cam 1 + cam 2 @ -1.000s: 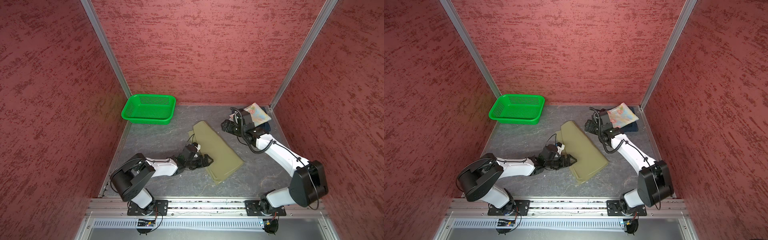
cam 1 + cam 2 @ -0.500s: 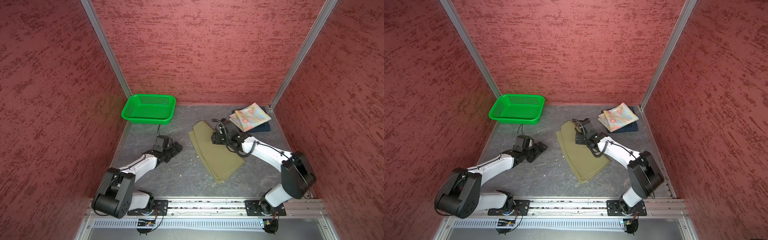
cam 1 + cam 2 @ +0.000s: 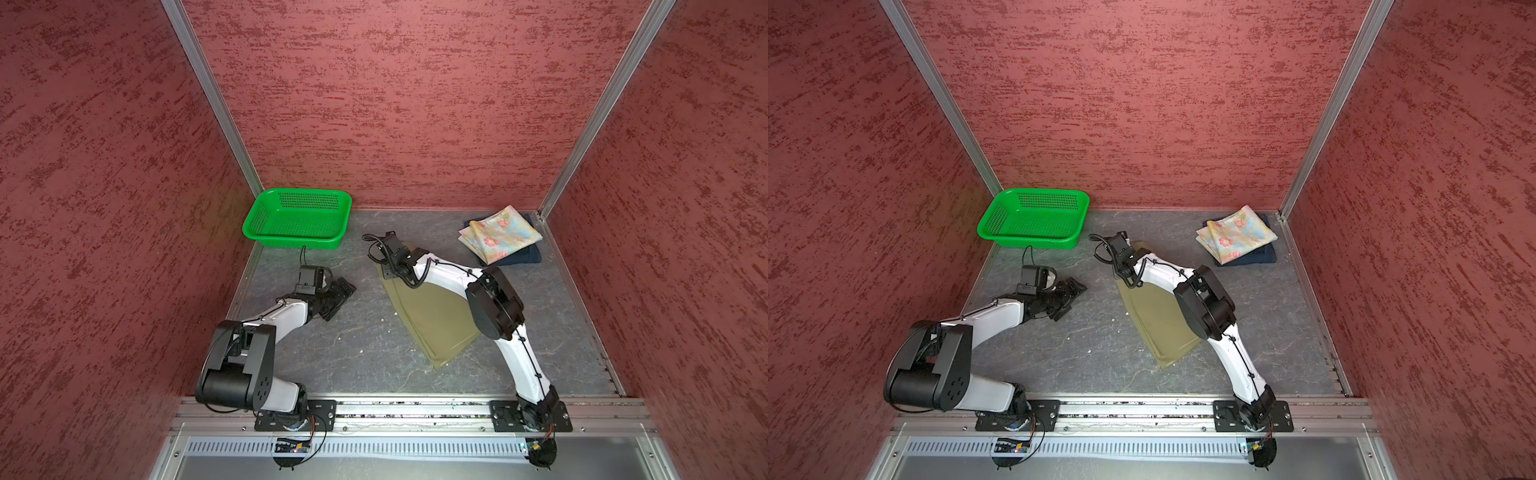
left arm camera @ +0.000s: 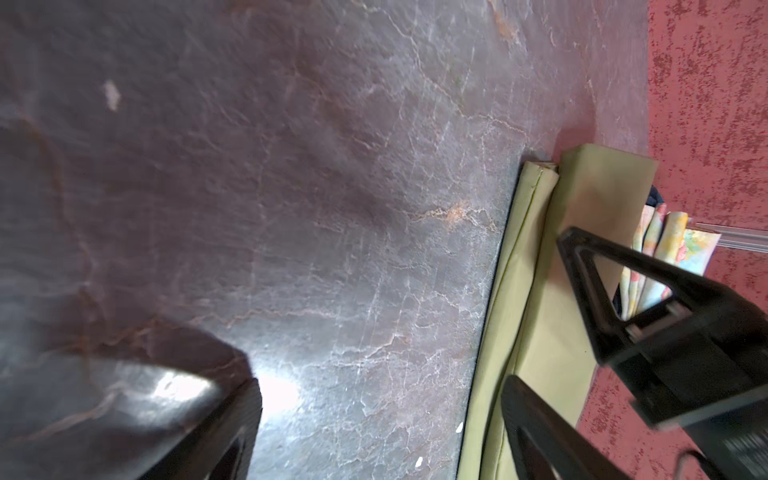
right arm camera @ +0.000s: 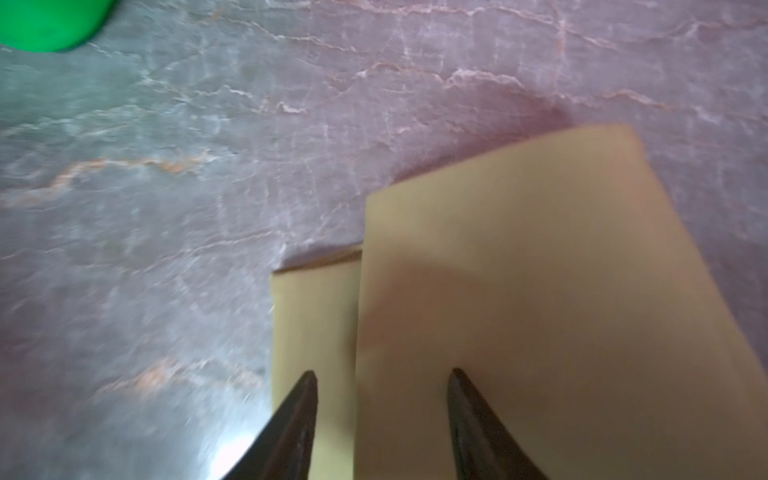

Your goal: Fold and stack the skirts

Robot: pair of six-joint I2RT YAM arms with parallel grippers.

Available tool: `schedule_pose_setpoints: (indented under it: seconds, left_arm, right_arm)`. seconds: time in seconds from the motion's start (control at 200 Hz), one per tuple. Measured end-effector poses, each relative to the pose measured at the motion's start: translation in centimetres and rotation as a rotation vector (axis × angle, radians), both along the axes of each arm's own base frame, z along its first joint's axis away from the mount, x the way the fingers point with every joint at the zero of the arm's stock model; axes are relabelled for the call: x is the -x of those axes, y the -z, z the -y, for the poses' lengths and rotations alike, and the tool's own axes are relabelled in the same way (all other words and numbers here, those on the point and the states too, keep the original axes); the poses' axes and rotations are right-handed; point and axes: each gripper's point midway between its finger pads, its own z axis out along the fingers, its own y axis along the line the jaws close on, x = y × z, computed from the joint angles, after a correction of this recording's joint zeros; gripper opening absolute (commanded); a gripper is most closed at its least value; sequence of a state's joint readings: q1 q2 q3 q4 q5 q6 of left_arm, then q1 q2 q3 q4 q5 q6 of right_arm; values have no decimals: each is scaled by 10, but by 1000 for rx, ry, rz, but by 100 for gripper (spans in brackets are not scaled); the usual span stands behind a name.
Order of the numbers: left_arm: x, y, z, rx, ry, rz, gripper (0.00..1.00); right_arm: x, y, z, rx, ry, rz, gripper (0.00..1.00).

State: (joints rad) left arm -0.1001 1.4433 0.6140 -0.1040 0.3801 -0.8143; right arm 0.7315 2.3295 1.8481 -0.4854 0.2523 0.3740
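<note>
moved: we see the right gripper (image 5: 382, 372) has swung from the far-right stack across to the narrow far end of the olive skirt (image 3: 432, 316); the left gripper (image 3: 343, 291) has pulled off that skirt's left edge onto bare table (image 3: 353, 353).
right gripper: jaws partly parted, one finger on each side of the upper fold's edge, flat cloth showing between them.
left gripper: released, fingers wide, nothing between them, low over the table, near the green basket (image 3: 297, 241).
olive skirt: folded lengthwise, flat mid-table, much where it lay.
stack: floral skirt (image 3: 500, 235) atop denim skirt (image 3: 528, 257), far-right corner, as before.
</note>
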Motion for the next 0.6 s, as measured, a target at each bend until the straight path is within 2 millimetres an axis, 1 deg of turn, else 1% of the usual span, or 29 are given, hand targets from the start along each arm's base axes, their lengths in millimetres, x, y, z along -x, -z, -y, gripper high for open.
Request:
schedule_pose_setpoints:
  seconds: [0.075, 0.135, 0.205, 0.311, 0.431, 0.596]
  left_arm:
    - [-1, 1, -1, 12, -2, -3, 92]
    - [-2, 1, -1, 22, -1, -2, 92]
    - [-4, 0, 0, 33, 2, 5, 92]
    - [-6, 1, 3, 54, 15, 1, 92]
    - [-12, -2, 7, 69, 30, 5, 93]
    - [-14, -5, 8, 74, 33, 14, 94]
  right_arm:
    - [-5, 10, -2, 22, 3, -5, 42]
    - [-8, 18, -3, 38, 7, -11, 30]
    - [-17, 15, -8, 33, 13, 4, 16]
    - [-25, 13, -16, 15, 23, 15, 0]
    - [-25, 12, -18, 0, 27, 11, 0]
    - [-24, 11, -19, -13, 22, 4, 0]
